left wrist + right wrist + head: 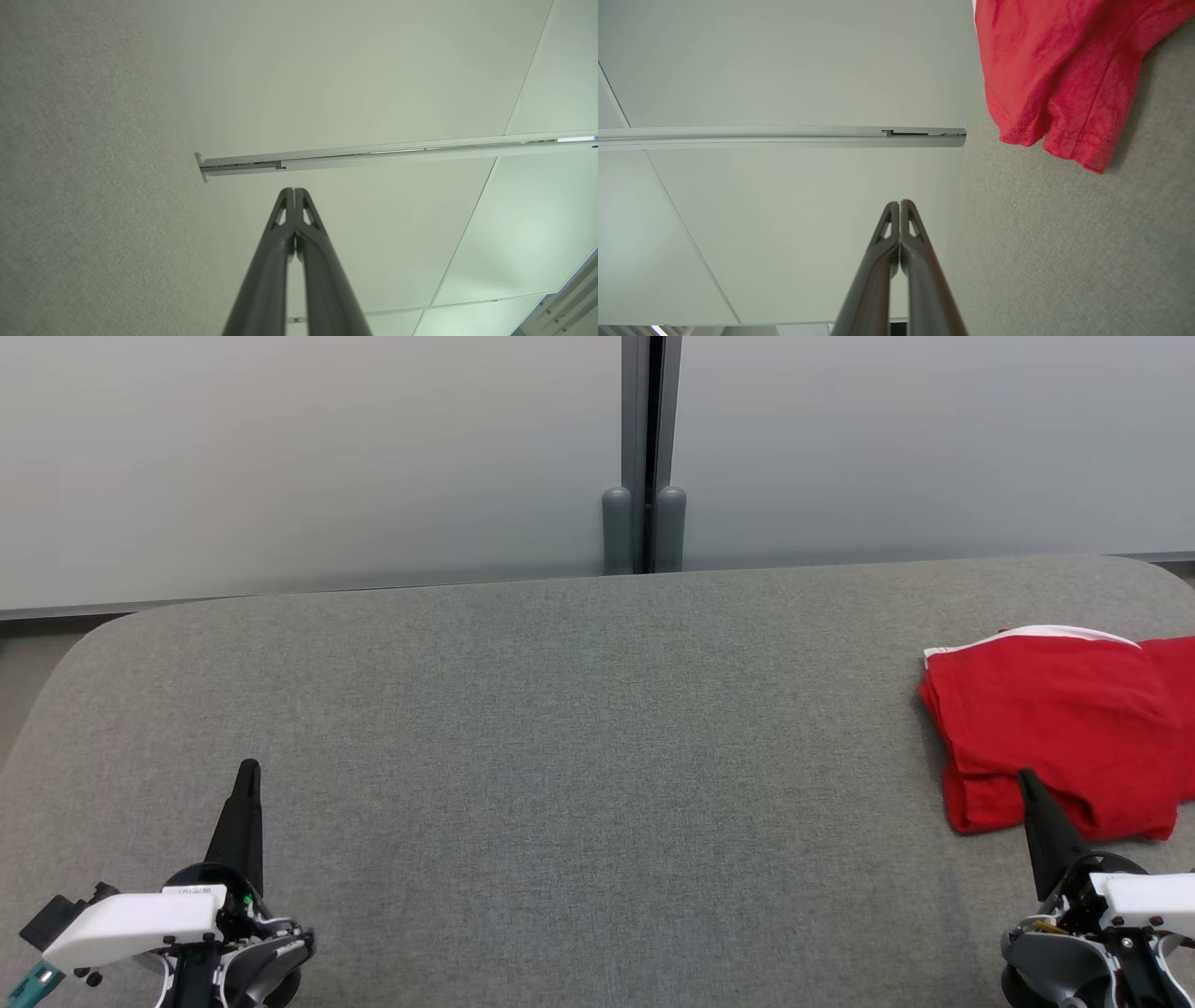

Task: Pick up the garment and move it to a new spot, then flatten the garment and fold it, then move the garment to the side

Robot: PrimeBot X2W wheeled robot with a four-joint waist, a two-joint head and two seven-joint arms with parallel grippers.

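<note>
Folded red fabric garment (1055, 728), white-trimmed, is laid at the right end of the grey cloth-covered table (579, 728).
Left gripper (248, 770) is held clenched and empty, well apart from it; right gripper (1027, 782) is clenched and empty, just beside its near hem.

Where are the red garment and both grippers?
red garment (1046, 728), head view, middle of cloth.
left gripper (248, 769), head view, closed fingertips.
right gripper (1026, 777), head view, closed fingertips.

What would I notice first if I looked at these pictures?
The red garment jumps out, lying folded at the right end of the grey table. Then the left end effector at lower left and the right end effector near the garment, both shut.
</note>
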